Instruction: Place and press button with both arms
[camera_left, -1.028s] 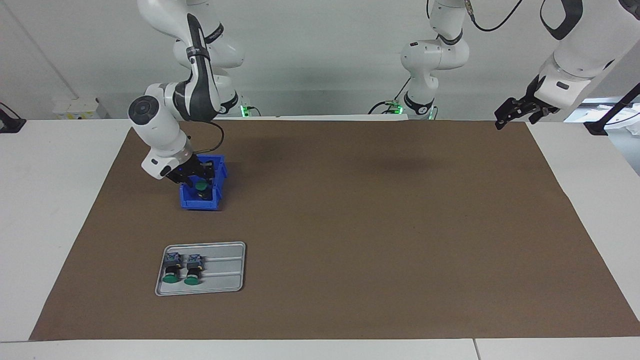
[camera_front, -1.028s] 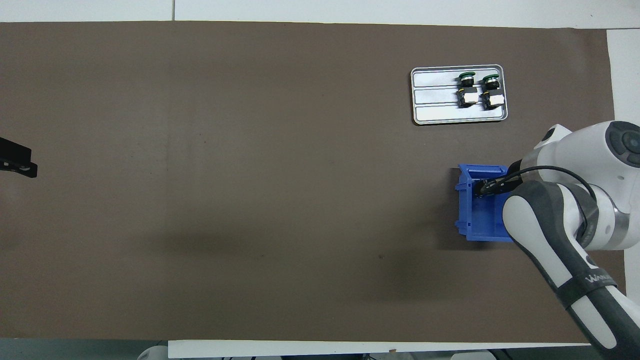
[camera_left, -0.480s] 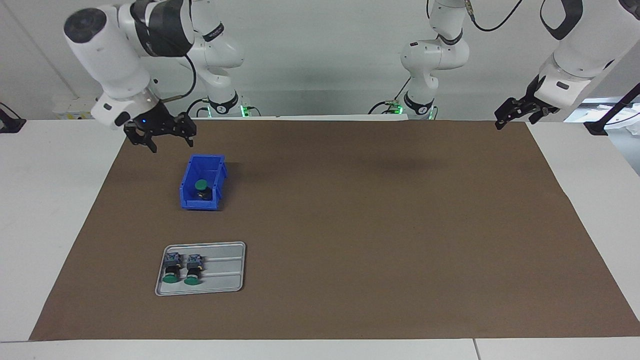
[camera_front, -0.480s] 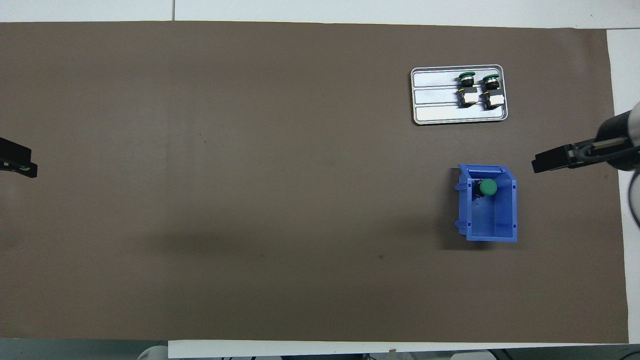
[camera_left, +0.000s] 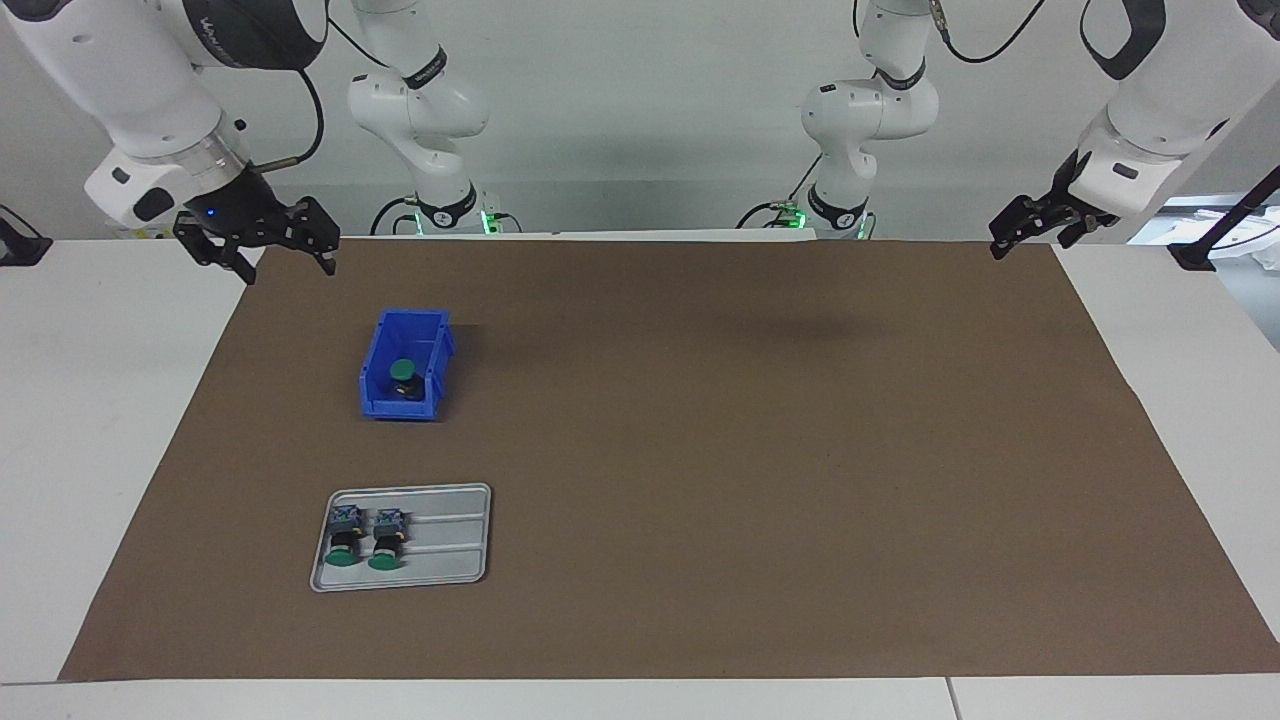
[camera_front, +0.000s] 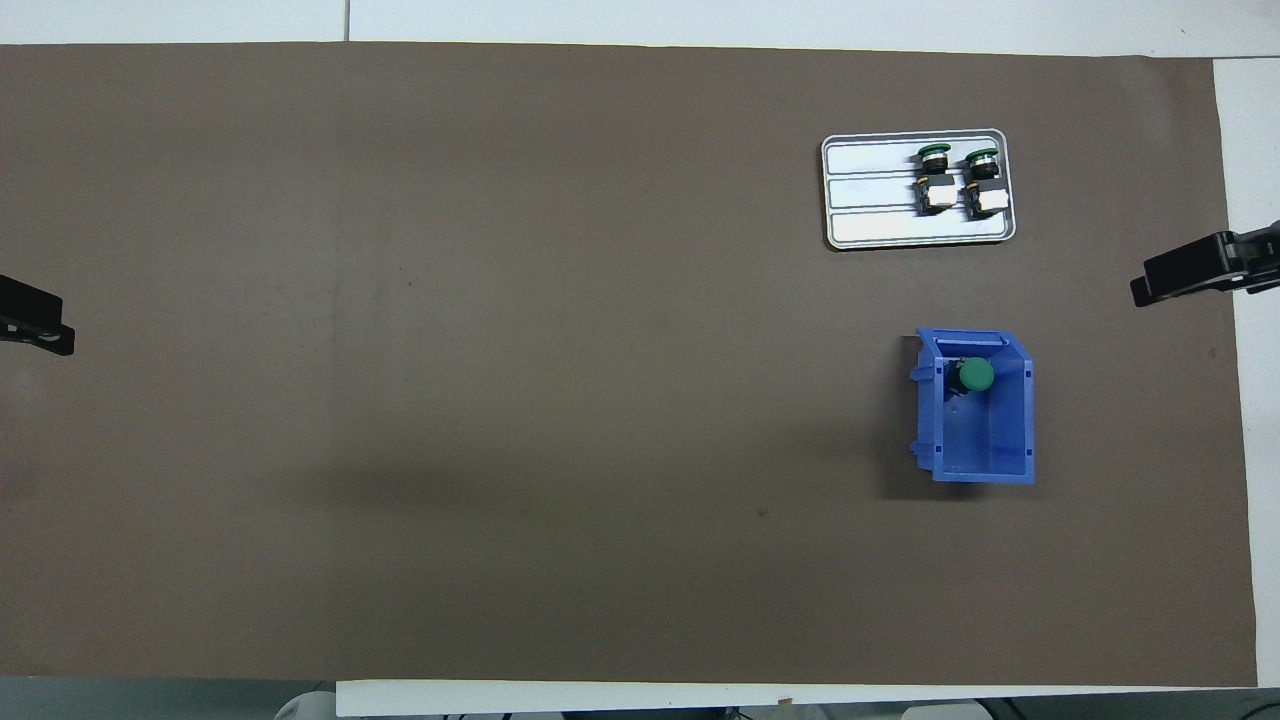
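- the table (camera_left: 640, 700) is mostly covered by a brown mat (camera_left: 700, 450); both arms sit up at its corners, so nothing's being worked right now
- right arm (camera_left: 150, 90) is parked high, with the right gripper (camera_left: 262, 258) hanging over the mat's edge at its own end of the table; fingers spread wide, holding nothing
- left arm (camera_left: 1150, 110) is just waiting; the left gripper (camera_left: 1025, 228) is up over the mat's corner at its own end, released too and empty
- below the right gripper and in toward the table's middle sits the blue bin (camera_left: 378, 400); the button (camera_left: 403, 373) stands in it, green cap up; so i'd say the "place" half is done
- farther out from that gripper than the bin is the grey tray (camera_left: 450, 540), with two spare buttons (camera_left: 364, 540) lying on their sides in it
- step in hand, my guess: the gap between placing and pressing; next move needs a gripper to come straight down on that green cap, probably with fingers closed so it pushes with a solid tip; the bin walls are tight around it, so the approach has to be pretty vertical; the bin might slide unless the other arm steadies it
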